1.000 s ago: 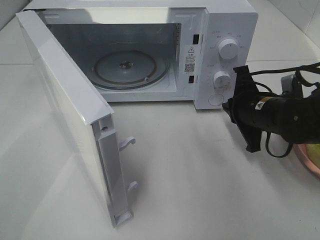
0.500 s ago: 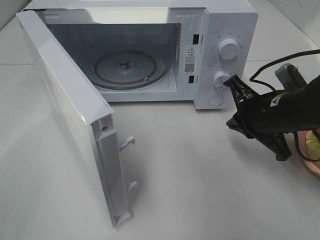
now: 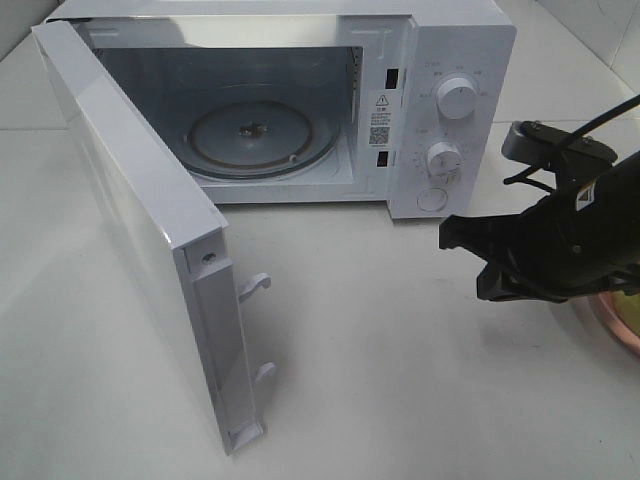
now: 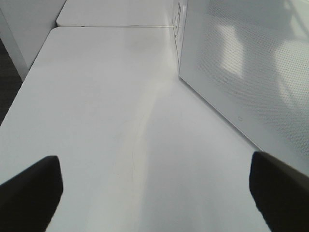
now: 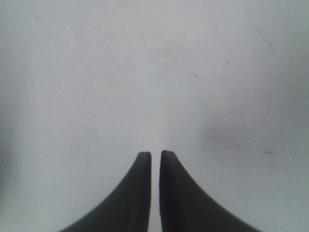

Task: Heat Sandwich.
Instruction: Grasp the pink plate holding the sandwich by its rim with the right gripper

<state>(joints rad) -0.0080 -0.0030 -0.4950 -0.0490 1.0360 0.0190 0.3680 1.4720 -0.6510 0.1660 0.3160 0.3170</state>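
Jaws of the right gripper (image 3: pixel 452 236) are almost closed. In the right wrist view its two black fingers (image 5: pixel 135 193) stand side by side with only a thin slit between them. Nothing is gripped there, and below them is just the plain white bench (image 3: pixel 380 380). This gripper hangs over the bench with its tips near the control side of the white box-shaped microwave oven (image 3: pixel 460 60), but apart from it. The round white push button (image 3: pixel 432 199) is the part nearest to the tips, and two white round knobs (image 3: pixel 457 98) sit higher on the same panel. On the far side of the oven mouth, well apart from these jaws, the white door (image 3: pixel 130 200) stands swung open. A round glass turntable (image 3: pixel 262 135) lies inside the oven. Behind the jaws, on the wrist side of the black arm, a piece of the rim of the pink round plate (image 3: pixel 612 325) shows at the edge of the high view. The arm covers the rest of the plate, so I cannot make out the sandwich itself. Jaws of the left gripper (image 4: pixel 154 193) are wide open and hold nothing, and each black fingertip (image 4: pixel 29 193) shows at an opposite corner of the left wrist view. Between them is bare bench. Ahead of them and off to one side stands a white panel with a fine dotted pattern (image 4: pixel 241 63).
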